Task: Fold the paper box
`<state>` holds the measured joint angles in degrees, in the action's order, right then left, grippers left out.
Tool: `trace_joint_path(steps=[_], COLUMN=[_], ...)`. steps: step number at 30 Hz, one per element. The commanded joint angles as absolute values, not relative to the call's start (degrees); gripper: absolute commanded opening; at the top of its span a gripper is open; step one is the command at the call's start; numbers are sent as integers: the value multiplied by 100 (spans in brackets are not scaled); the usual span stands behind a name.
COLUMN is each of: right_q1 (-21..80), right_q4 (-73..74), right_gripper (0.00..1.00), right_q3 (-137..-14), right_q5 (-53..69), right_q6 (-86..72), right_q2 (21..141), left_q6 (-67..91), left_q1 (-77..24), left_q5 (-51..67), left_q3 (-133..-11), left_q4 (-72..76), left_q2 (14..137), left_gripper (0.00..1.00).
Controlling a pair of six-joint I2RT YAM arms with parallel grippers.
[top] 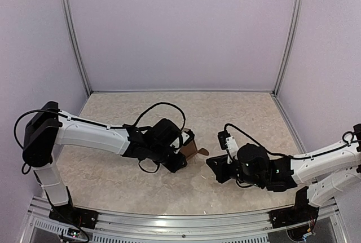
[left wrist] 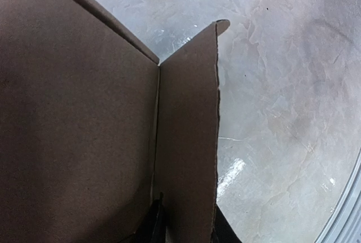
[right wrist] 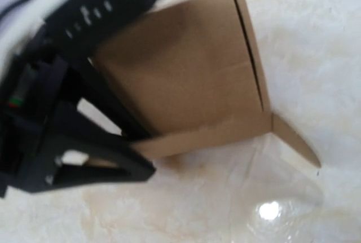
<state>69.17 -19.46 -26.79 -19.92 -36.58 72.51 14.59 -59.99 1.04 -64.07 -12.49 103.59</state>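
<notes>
The paper box (top: 190,150) is a brown cardboard piece, partly folded, standing on the table between the two arms. My left gripper (top: 181,157) is right against its left side. In the left wrist view a cardboard panel (left wrist: 79,113) fills the left half, and a narrower flap (left wrist: 189,141) runs down between my left fingers (left wrist: 157,223), which stand slightly apart. The right wrist view shows the paper box (right wrist: 186,79) from the side with a small tab (right wrist: 296,141) sticking out, and the left gripper (right wrist: 138,155) at its lower flap. My right gripper (top: 214,164) hovers just right of the box, its jaws hidden.
The table top (top: 169,113) is marbled beige, enclosed by pale walls and two metal posts (top: 76,34) at the back corners. A metal rail (top: 180,223) runs along the near edge. A black cable (top: 161,106) loops over the left wrist.
</notes>
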Motion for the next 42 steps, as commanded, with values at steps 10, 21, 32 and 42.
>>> trace_joint_path(steps=[10,21,32,42], right_q1=[6966,6945,6259,5845], right_q4=[-1358,-1090,-577,-405], right_gripper=[16,21,27,27], right_q3=[-2958,-3383,-4663,-5729], right_q5=[-2356,-2464,-1510,-1007], right_q6=[-3296,-2804,-1997,-1890], right_q2=[6896,6940,7657,8908], left_q6=[1269,1142,1502,1525], left_q1=[-5923,-5666,-4917,-4545], left_q5=[-141,-961,-934,-506], left_q3=[-6354,-6355,-5903,-5993], left_q4=[-1496,-1906,-1514,-895], left_q2=[9496,8515,8418,9259], left_gripper=[50,57,41,19])
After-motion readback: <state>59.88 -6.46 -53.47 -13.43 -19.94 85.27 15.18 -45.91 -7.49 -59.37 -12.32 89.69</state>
